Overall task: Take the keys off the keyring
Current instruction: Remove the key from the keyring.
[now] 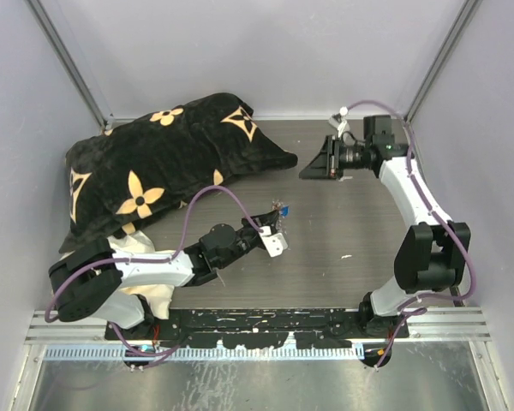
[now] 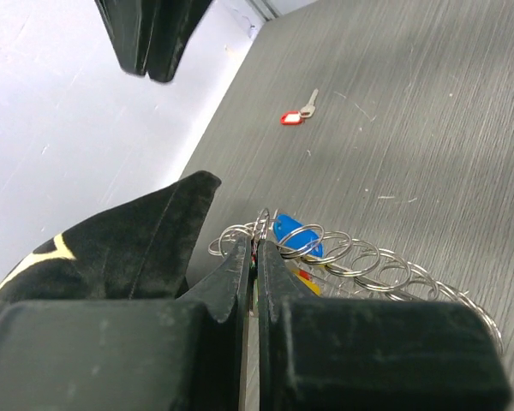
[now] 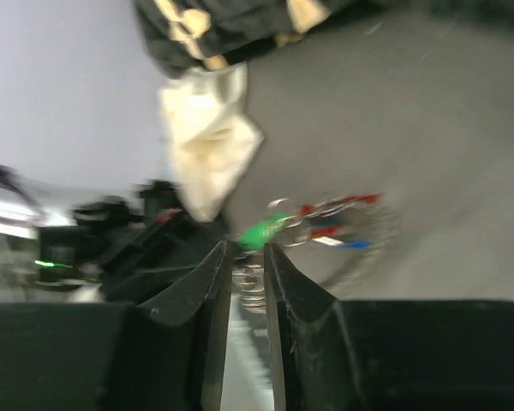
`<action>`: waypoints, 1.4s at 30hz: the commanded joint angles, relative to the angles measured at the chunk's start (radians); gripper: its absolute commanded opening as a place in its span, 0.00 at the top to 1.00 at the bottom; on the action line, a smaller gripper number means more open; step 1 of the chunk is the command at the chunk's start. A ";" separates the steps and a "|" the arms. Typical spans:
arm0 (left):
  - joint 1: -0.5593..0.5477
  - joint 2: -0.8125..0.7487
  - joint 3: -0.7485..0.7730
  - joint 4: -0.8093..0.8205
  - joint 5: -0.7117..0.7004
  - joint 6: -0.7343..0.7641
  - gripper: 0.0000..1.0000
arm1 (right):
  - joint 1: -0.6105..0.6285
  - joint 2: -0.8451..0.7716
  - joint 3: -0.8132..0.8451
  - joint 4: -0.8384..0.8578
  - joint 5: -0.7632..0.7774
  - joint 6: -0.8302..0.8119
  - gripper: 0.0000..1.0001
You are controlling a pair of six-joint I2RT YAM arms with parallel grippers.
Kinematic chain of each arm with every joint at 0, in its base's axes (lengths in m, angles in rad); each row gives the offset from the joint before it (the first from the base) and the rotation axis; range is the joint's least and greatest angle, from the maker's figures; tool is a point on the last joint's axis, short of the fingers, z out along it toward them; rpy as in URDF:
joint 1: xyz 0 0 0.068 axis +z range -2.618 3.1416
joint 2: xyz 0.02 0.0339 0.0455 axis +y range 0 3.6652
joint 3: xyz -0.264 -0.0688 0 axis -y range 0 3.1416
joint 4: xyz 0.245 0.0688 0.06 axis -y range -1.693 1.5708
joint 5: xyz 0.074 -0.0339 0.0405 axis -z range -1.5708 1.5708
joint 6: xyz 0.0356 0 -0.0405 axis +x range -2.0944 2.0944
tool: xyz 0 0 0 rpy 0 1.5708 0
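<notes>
1. Left tool [image 2: 255, 255] is pinching shut on the keyring [image 2: 373, 267], holding it well above the surface [image 2: 428, 120], near centre.
2. Right tool [image 3: 248, 257] is hovering well apart, jaws narrowly parted, seemingly empty.
3. Keys [image 2: 296, 235] are hanging on the keyring; one red key [image 2: 293, 117] is lying loose.
4. The keyring is likely handling as light, springy and slippery; gripping a key's plastic head is looking safest.

The keyring [image 2: 364, 261] is bright, shiny metal wire; the keys [image 2: 295, 235] have glossy plastic heads. The table [image 2: 428, 128] looks matt, wood-grained, scratched; the pillow [image 1: 171, 154] plush cloth.
</notes>
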 commanded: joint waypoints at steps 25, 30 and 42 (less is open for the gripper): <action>-0.001 -0.227 0.070 -0.231 0.092 -0.224 1.00 | 0.147 -0.056 0.038 -0.721 -0.185 -2.402 0.38; -0.001 -0.211 0.078 -0.229 0.100 -0.230 1.00 | 0.222 -0.133 -0.037 -0.386 -0.065 -1.998 0.48; -0.001 -0.216 0.083 -0.235 0.095 -0.231 1.00 | 0.298 -0.155 -0.088 -0.283 0.005 -1.885 0.70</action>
